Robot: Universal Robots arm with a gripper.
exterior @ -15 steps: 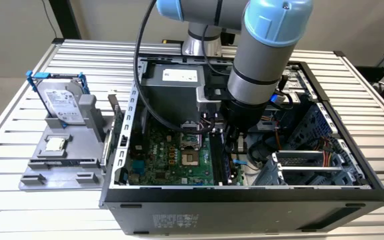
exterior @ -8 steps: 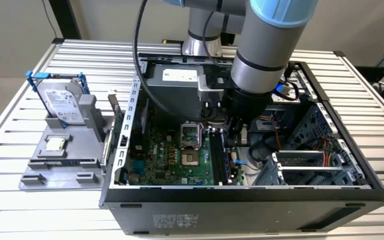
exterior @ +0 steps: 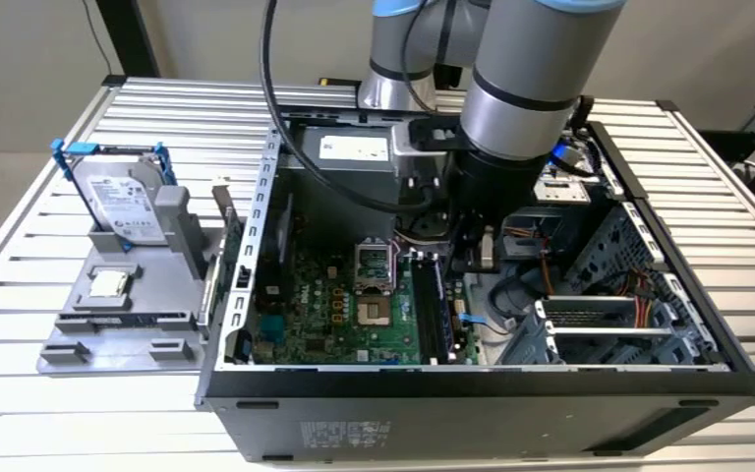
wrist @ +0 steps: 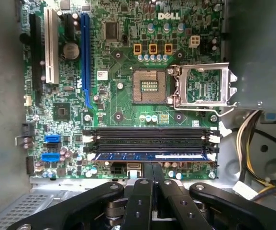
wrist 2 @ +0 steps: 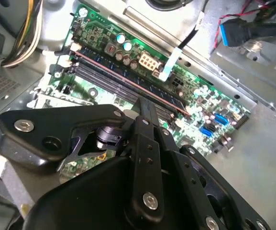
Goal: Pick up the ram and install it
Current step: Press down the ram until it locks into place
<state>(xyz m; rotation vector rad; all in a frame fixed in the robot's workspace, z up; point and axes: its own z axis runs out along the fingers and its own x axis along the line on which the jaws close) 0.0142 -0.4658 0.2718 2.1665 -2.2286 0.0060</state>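
Long thin dark-blue ram stick lies seated in the motherboard slot nearest the black tool; tool fingers pressed together directly above its middle, crosswise to its long axis

In the first wrist view you see white lettering printed on the motherboard and a white label strip along the ram. In the exterior view, white stickers mark the hard drive, power supply and case front, all too small to read.
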